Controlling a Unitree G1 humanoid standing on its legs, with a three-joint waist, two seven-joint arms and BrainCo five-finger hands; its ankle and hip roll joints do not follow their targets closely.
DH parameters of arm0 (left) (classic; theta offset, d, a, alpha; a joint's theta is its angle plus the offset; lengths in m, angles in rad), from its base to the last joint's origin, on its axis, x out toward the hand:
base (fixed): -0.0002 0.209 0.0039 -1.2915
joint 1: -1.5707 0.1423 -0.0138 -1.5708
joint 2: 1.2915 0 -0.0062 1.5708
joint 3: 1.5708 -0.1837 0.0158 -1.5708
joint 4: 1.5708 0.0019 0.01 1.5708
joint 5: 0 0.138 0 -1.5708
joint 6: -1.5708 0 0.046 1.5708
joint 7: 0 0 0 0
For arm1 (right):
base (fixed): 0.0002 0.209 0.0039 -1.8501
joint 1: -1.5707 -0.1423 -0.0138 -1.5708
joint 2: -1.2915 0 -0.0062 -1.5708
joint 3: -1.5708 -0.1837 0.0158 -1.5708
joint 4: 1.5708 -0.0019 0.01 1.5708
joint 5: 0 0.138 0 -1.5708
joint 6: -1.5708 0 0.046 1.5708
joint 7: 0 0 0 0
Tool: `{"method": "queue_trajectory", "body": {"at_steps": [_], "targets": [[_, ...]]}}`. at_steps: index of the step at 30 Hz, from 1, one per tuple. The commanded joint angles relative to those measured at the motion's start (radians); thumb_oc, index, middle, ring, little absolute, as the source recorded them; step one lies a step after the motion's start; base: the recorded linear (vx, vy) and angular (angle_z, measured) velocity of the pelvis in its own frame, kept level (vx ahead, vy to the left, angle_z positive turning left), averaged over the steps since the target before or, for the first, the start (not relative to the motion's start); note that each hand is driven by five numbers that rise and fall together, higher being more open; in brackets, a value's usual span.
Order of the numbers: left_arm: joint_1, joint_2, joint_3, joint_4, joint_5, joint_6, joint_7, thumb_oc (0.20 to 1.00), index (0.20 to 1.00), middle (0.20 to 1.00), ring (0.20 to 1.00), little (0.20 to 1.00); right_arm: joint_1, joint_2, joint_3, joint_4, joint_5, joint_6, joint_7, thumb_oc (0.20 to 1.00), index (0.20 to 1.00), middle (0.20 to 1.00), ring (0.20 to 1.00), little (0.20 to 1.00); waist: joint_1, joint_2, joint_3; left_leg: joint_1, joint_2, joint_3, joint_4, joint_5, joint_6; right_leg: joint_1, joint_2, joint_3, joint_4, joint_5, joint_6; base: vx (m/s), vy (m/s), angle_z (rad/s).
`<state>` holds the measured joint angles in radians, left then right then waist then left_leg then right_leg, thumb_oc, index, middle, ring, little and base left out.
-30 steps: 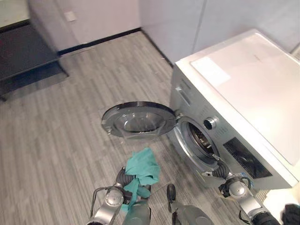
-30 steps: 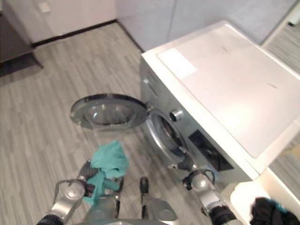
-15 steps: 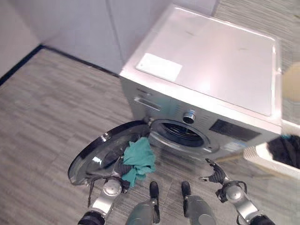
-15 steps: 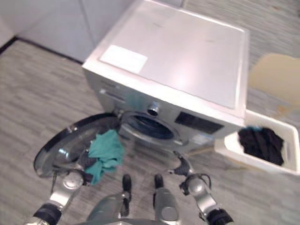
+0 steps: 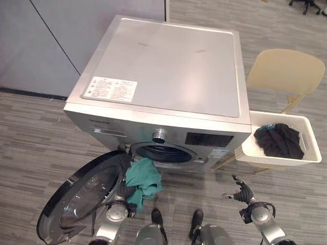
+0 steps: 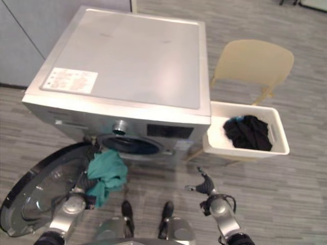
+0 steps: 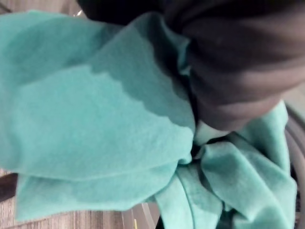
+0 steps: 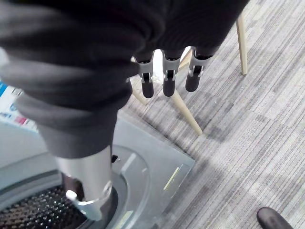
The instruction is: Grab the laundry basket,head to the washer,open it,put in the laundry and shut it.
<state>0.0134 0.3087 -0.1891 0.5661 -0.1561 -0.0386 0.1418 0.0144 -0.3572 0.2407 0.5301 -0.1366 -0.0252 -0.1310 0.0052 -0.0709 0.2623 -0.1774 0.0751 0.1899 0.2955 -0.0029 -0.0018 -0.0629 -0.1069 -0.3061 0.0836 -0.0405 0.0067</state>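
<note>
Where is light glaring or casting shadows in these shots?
Left eye view: soft glare on the washer top, bright glints in the door glass. Left wrist view: a shadow edge crosses the cloth. Right wrist view: the chair leg throws a shadow on the floor.

The left hand (image 5: 124, 196) is reaching forward low on the left, its fingers curling round a bunch of cloth. The right hand (image 5: 242, 193) is hanging low on the right, fingers relaxed and holding nothing.
</note>
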Motion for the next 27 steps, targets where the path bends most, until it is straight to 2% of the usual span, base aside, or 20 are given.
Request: {"method": "queue_trajectory", "body": {"at_steps": [1,3,4,5,8,9,10,11,15,16,18,19,20,21,23,24,27], "targets": [[-0.046,-0.006,0.018,-0.04,-0.077,-0.053,0.046,0.2,0.2,0.2,0.2,0.2,-0.03,-0.028,-0.009,-0.03,0.047,-0.023,-0.041,1.0,1.0,1.0,1.0,1.0,-0.009,-0.011,0.023,-0.018,-0.006,-0.082,-0.008,-0.115,-0.053,0.001,0.025,0.04,-0.026,-0.084,0.046,0.04,0.037,-0.41],[-0.052,-0.011,0.024,-0.052,-0.106,-0.057,0.07,0.2,0.2,0.2,0.2,0.2,-0.029,-0.026,-0.01,-0.024,0.06,-0.026,-0.05,1.0,1.0,1.0,1.0,1.0,-0.009,0.0,0.031,-0.019,-0.013,-0.117,-0.09,-0.086,-0.058,-0.018,0.034,0.066,0.001,-0.092,0.053,0.04,0.12,-0.17],[-0.066,-0.018,0.028,-0.054,-0.135,-0.072,0.092,0.2,0.2,0.2,0.2,0.2,-0.046,-0.019,-0.001,-0.007,0.066,-0.03,-0.059,1.0,1.0,1.0,1.0,1.0,-0.013,0.006,0.046,-0.028,-0.025,-0.151,-0.113,-0.082,-0.053,-0.073,0.039,0.106,0.067,-0.107,0.056,0.0,0.128,-0.37],[-0.067,-0.018,0.028,-0.053,-0.135,-0.072,0.092,0.2,0.2,0.2,0.2,0.2,-0.047,-0.019,-0.001,-0.007,0.066,-0.03,-0.059,1.0,1.0,1.0,1.0,1.0,-0.014,0.006,0.041,-0.033,-0.026,-0.152,-0.115,-0.078,-0.053,-0.078,0.039,0.105,0.066,-0.105,0.056,-0.08,0.173,-0.63],[-0.119,-0.015,0.019,-0.055,-0.154,-0.094,0.134,0.2,0.2,0.2,0.2,0.2,-0.085,-0.002,0.016,0.011,0.098,-0.031,-0.081,1.0,1.0,1.0,1.0,1.0,-0.016,0.001,0.093,-0.131,-0.035,-0.135,-0.022,-0.104,-0.026,-0.216,0.021,0.16,0.209,-0.111,0.052,-0.15,0.171,-0.67],[-0.142,-0.003,0.012,-0.078,-0.153,-0.106,0.156,0.2,0.2,0.2,0.2,0.2,-0.103,0.004,0.021,0.014,0.117,-0.033,-0.095,1.0,1.0,1.0,1.0,1.0,-0.014,-0.004,0.118,-0.193,-0.036,-0.114,0.042,-0.124,-0.007,-0.298,0.007,0.17,0.285,-0.11,0.048,-0.11,0.15,-0.51],[-0.142,-0.003,0.012,-0.078,-0.153,-0.106,0.156,0.2,0.2,0.2,0.2,0.2,-0.103,0.004,0.021,0.014,0.117,-0.033,-0.095,1.0,1.0,1.0,1.0,1.0,-0.014,-0.004,0.118,-0.194,-0.036,-0.114,0.042,-0.124,-0.007,-0.298,0.007,0.17,0.285,-0.11,0.048,-0.11,0.151,-0.48],[-0.189,-0.003,0.002,-0.1,-0.155,-0.123,0.198,0.2,0.2,0.2,0.2,0.2,-0.111,0.022,0.019,-0.003,0.156,-0.045,-0.119,1.0,1.0,1.0,1.0,1.0,-0.014,-0.009,0.154,-0.283,-0.035,-0.107,0.154,-0.185,0.009,-0.395,-0.009,0.18,0.392,-0.156,0.045,-0.08,0.053,-0.28],[-0.311,-0.017,-0.011,-0.137,-0.178,-0.147,0.269,0.2,0.2,0.2,0.2,0.2,-0.141,0.032,0.015,-0.051,0.196,-0.065,-0.162,1.0,1.0,1.0,1.0,1.0,-0.03,-0.014,0.188,-0.461,-0.022,-0.11,0.321,-0.227,0.019,-0.566,-0.024,0.182,0.534,-0.202,0.021,-0.13,-0.019,-0.01],[-0.312,-0.017,-0.011,-0.136,-0.177,-0.147,0.27,0.2,0.2,0.2,0.2,0.2,-0.142,0.032,0.015,-0.05,0.196,-0.065,-0.162,1.0,1.0,1.0,1.0,1.0,-0.031,-0.013,0.185,-0.467,-0.021,-0.11,0.325,-0.228,0.019,-0.572,-0.024,0.182,0.538,-0.203,0.021,-0.12,-0.025,0.17],[-0.467,0.001,-0.022,-0.132,-0.171,-0.159,0.34,0.2,0.2,0.2,0.2,0.2,-0.172,0.032,0.013,-0.095,0.227,-0.089,-0.187,1.0,1.0,1.0,1.0,1.0,-0.057,-0.009,0.196,-0.61,-0.009,-0.114,0.444,-0.251,0.019,-0.717,-0.029,0.192,0.655,-0.238,0.004,-0.17,-0.035,0.15],[-0.54,0.023,-0.028,-0.118,-0.159,-0.16,0.369,0.2,0.2,0.2,0.2,0.2,-0.182,0.029,0.012,-0.111,0.234,-0.1,-0.191,1.0,1.0,1.0,1.0,1.0,-0.068,-0.004,0.189,-0.669,-0.003,-0.117,0.492,-0.266,0.018,-0.782,-0.03,0.197,0.703,-0.252,0.0,-0.18,-0.051,0.18],[-0.683,0.09,-0.025,-0.079,-0.136,-0.158,0.421,0.2,0.2,0.2,0.2,0.2,-0.185,0.021,0.013,-0.16,0.236,-0.123,-0.188,1.0,1.0,1.0,1.0,1.0,-0.095,-0.003,0.176,-0.774,0.013,-0.123,0.585,-0.285,0.019,-0.885,-0.031,0.208,0.786,-0.274,-0.009,-0.13,-0.055,0.08],[-0.897,0.222,-0.022,0.017,-0.143,-0.157,0.471,0.2,0.2,0.2,0.2,0.2,-0.18,0.009,0.021,-0.208,0.253,-0.164,-0.17,1.0,1.0,1.0,1.0,1.0,-0.129,0.002,0.163,-0.889,0.033,-0.13,0.673,-0.303,0.024,-0.998,-0.026,0.225,0.865,-0.295,-0.017,-0.1,-0.066,-0.04],[-1.003,0.319,-0.035,0.054,-0.136,-0.154,0.496,0.2,0.2,0.2,0.2,0.2,-0.185,-0.007,0.016,-0.235,0.252,-0.181,-0.158,1.0,1.0,1.0,1.0,1.0,-0.145,0.007,0.152,-0.951,0.048,-0.138,0.715,-0.315,0.029,-1.061,-0.021,0.231,0.901,-0.304,-0.016,-0.03,-0.032,-0.27],[-1.009,0.321,-0.038,0.058,-0.138,-0.155,0.496,0.2,0.2,0.2,0.2,0.2,-0.187,-0.005,0.015,-0.236,0.252,-0.181,-0.157,1.0,1.0,1.0,1.0,1.0,-0.145,0.007,0.15,-0.959,0.048,-0.139,0.72,-0.317,0.029,-1.068,-0.021,0.231,0.904,-0.305,-0.016,0.0,-0.019,-0.36],[-1.14,0.442,-0.077,0.089,-0.117,-0.153,0.542,0.2,0.2,0.2,0.2,0.2,-0.194,-0.034,0.009,-0.277,0.26,-0.203,-0.139,1.0,1.0,1.0,1.0,1.0,-0.164,0.016,0.144,-1.029,0.064,-0.152,0.76,-0.326,0.037,-1.136,-0.005,0.244,0.933,-0.303,-0.012,0.0,-0.014,-0.34]]}}
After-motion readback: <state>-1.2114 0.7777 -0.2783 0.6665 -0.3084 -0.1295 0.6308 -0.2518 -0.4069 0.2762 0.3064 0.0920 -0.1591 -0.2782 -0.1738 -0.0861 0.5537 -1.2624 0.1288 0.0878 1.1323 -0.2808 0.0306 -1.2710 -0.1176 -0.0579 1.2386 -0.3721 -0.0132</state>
